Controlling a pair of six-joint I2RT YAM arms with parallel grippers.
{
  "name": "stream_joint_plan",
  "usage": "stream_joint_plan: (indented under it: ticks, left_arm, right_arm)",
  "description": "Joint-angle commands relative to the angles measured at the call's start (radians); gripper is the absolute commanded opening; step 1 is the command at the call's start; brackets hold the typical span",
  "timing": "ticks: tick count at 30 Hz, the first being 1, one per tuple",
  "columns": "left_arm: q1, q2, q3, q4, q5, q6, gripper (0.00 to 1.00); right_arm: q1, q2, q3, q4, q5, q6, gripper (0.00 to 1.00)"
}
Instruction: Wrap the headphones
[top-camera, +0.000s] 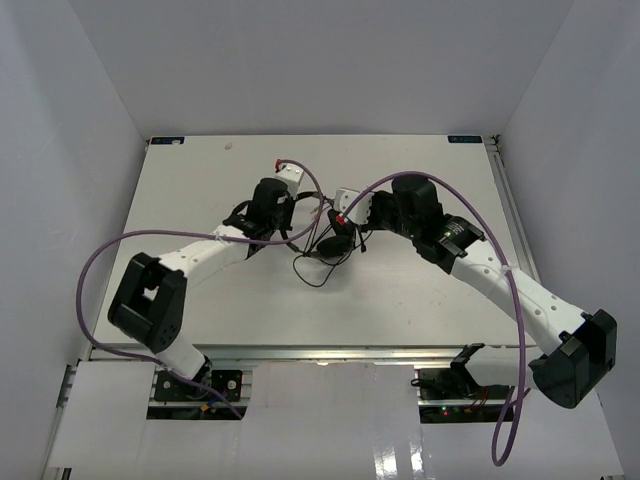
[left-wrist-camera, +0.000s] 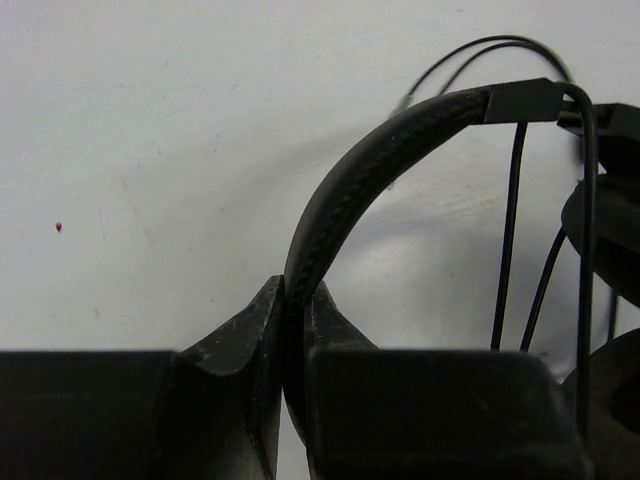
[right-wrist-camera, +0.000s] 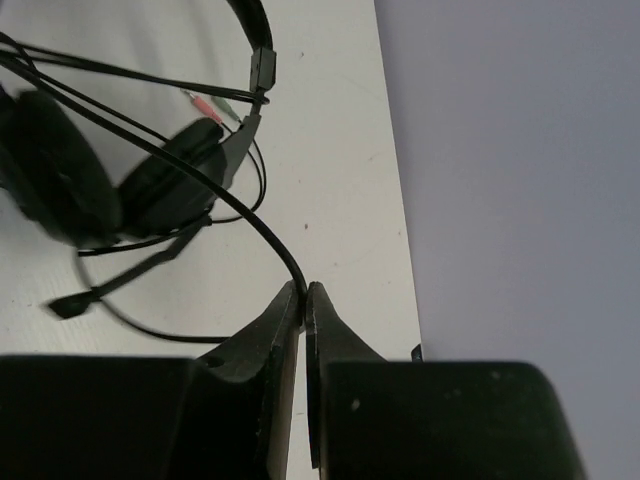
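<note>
The black headphones (top-camera: 335, 243) are at the middle of the white table, between my two grippers. My left gripper (left-wrist-camera: 297, 295) is shut on the thin curved headband (left-wrist-camera: 370, 170), which arcs up and to the right toward an ear cup (left-wrist-camera: 605, 240). My right gripper (right-wrist-camera: 303, 290) is shut on the thin dark cord (right-wrist-camera: 200, 185). The cord runs up and left past the two padded ear cups (right-wrist-camera: 55, 180) and the microphone boom (right-wrist-camera: 130, 275). Small pink and green plugs (right-wrist-camera: 215, 108) lie near the headband's slider. From above, the left gripper (top-camera: 300, 215) and right gripper (top-camera: 342, 222) stand close together over the headset.
Thick purple arm cables (top-camera: 100, 260) loop beside both arms. The table's far edge (right-wrist-camera: 395, 200) and a grey wall lie just beyond my right gripper. Loose cord loops (top-camera: 315, 270) trail on the table (top-camera: 200, 170) in front of the headset.
</note>
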Motion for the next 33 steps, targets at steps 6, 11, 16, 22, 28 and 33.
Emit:
stream_joint_plan:
  ticks: [6,11,16,22,28,33]
  left_arm:
    - [0.008,-0.327,-0.134,0.176,0.6,0.137,0.0]
    - [-0.019,-0.331,-0.11,0.111,0.575,0.237,0.0]
    - [-0.055,-0.292,-0.118,0.104,0.307,0.364,0.0]
    - [-0.057,-0.195,-0.063,0.137,0.011,0.391,0.0]
    - [-0.057,-0.081,0.043,0.135,-0.177,0.326,0.0]
    - [-0.057,-0.002,0.118,0.097,-0.271,0.287,0.0]
  right_arm:
    - [-0.152,0.034,-0.058,0.168,-0.264,0.099,0.08]
    - [-0.159,0.052,-0.026,0.167,-0.302,0.119,0.08]
    - [-0.197,0.027,0.049,0.13,-0.42,0.217,0.08]
    - [-0.223,0.009,0.113,0.09,-0.623,0.362,0.08]
    - [-0.223,-0.007,0.073,0.135,-0.833,0.525,0.08]
    - [-0.224,-0.029,0.048,0.164,-0.882,0.614,0.08]
